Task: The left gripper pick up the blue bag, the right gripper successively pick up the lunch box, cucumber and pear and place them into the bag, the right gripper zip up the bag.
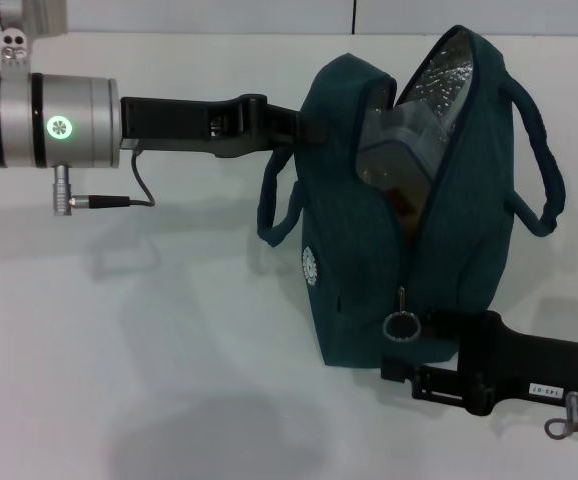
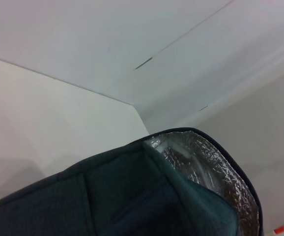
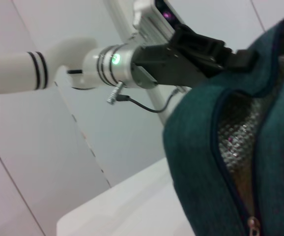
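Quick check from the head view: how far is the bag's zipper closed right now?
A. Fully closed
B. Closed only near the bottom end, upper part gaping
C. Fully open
B: the bag gapes up top, showing foil lining, while the zipper pull sits low by the right gripper.

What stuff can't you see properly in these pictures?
- Left gripper's fingers: head view, they are hard to make out against the dark teal fabric bag.
- Right gripper's fingers: head view, they are tucked against the bag near the metal ring zipper pull; grip unclear.
- Bag's contents: head view, only a clear plastic corner and a dark orange patch show through the opening.
- Zipper slider: right wrist view, cut off at the edge.
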Robot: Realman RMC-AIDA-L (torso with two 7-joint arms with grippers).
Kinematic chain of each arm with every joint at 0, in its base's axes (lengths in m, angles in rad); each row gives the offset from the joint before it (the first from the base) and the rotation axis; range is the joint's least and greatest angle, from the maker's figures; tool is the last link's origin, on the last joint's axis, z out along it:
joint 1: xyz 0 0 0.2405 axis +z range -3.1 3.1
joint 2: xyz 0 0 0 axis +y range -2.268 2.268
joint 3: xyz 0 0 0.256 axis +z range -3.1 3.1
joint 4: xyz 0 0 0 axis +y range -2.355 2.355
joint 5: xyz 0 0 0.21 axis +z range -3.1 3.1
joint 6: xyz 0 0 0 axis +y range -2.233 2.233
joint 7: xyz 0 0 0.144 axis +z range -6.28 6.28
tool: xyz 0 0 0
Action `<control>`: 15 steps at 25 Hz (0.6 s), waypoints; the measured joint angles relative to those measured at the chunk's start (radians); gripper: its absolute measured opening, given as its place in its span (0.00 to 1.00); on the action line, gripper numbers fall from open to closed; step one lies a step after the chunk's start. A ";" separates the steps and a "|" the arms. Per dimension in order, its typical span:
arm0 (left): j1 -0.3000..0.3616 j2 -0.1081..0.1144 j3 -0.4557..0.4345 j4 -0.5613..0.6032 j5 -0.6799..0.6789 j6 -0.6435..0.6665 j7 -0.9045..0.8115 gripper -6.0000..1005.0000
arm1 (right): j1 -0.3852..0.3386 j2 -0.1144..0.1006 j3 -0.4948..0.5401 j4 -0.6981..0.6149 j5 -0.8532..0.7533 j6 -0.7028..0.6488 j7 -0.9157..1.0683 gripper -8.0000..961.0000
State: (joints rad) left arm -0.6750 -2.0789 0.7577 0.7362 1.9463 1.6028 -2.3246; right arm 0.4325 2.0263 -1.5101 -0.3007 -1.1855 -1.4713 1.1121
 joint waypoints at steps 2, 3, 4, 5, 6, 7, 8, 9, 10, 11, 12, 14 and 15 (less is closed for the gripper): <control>0.001 0.000 0.001 0.001 0.000 0.000 0.000 0.14 | 0.000 0.000 -0.001 0.000 0.000 0.008 0.001 0.77; 0.001 0.000 0.001 0.001 0.000 0.000 0.000 0.14 | 0.000 0.000 -0.001 0.000 0.001 0.010 0.002 0.72; 0.002 0.001 0.002 0.001 0.000 0.000 0.001 0.14 | 0.001 0.000 -0.001 0.001 0.001 0.011 0.002 0.68; 0.002 0.001 0.002 0.001 0.000 0.001 0.001 0.15 | 0.001 0.000 -0.001 0.001 0.001 0.011 0.002 0.63; 0.002 0.002 0.002 0.002 0.000 0.001 0.001 0.15 | 0.001 0.000 -0.002 0.001 0.001 0.011 0.002 0.58; 0.002 0.002 0.002 0.002 0.000 0.001 0.001 0.15 | 0.001 0.000 -0.002 0.001 0.002 0.011 0.002 0.53; 0.002 0.002 0.003 0.002 0.000 0.001 0.002 0.15 | 0.001 0.000 -0.002 0.001 0.003 0.011 0.002 0.48; 0.002 0.002 0.003 0.002 0.000 0.001 0.003 0.15 | 0.001 0.000 -0.002 0.001 0.005 0.012 0.002 0.43; 0.002 0.002 0.003 0.001 0.000 0.002 0.004 0.15 | 0.001 0.000 -0.002 0.002 0.007 0.012 0.002 0.39; 0.002 0.002 0.003 0.001 0.000 0.002 0.005 0.15 | 0.001 0.000 -0.002 0.002 0.008 0.013 0.002 0.35; 0.002 0.001 0.003 0.001 0.000 0.002 0.006 0.15 | 0.001 0.000 -0.002 0.003 0.009 0.014 0.002 0.32; 0.002 0.001 0.003 0.001 0.000 0.003 0.006 0.15 | 0.000 0.000 -0.002 0.004 0.009 0.014 0.002 0.25; 0.003 0.001 0.003 0.001 0.000 0.003 0.006 0.15 | 0.000 0.000 -0.002 0.005 0.009 0.015 0.002 0.22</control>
State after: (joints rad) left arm -0.6724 -2.0776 0.7609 0.7370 1.9462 1.6055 -2.3184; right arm 0.4328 2.0262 -1.5125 -0.2960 -1.1765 -1.4566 1.1144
